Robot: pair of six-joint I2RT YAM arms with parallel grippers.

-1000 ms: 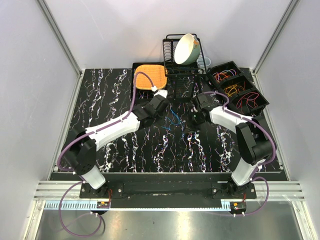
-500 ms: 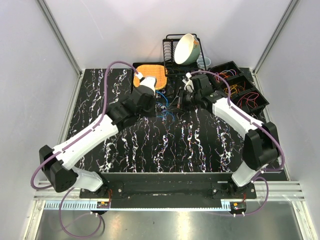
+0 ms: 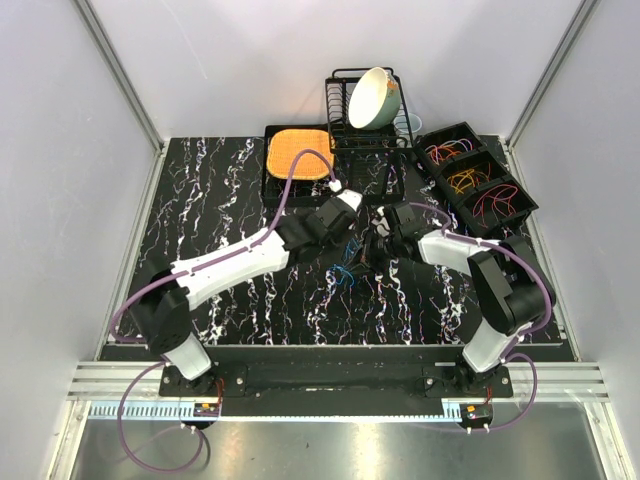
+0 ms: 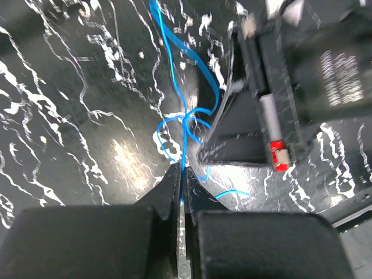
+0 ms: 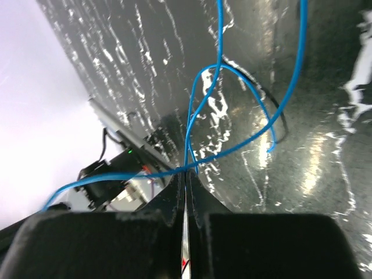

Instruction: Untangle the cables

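With the left hand (image 4: 181, 177) and right hand (image 5: 186, 177) each clamped on the blue cables (image 5: 220, 29) tangled at the middle of the desk (image 3: 220, 210), pulling apart too hard could cinch the tangle tighter or let a thin strand slip free.

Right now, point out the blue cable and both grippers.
blue cable (image 5: 220, 58), right wrist view, top of its loop.
left gripper (image 4: 181, 171), left wrist view, between its fingertips.
right gripper (image 5: 186, 174), right wrist view, between its fingertips.
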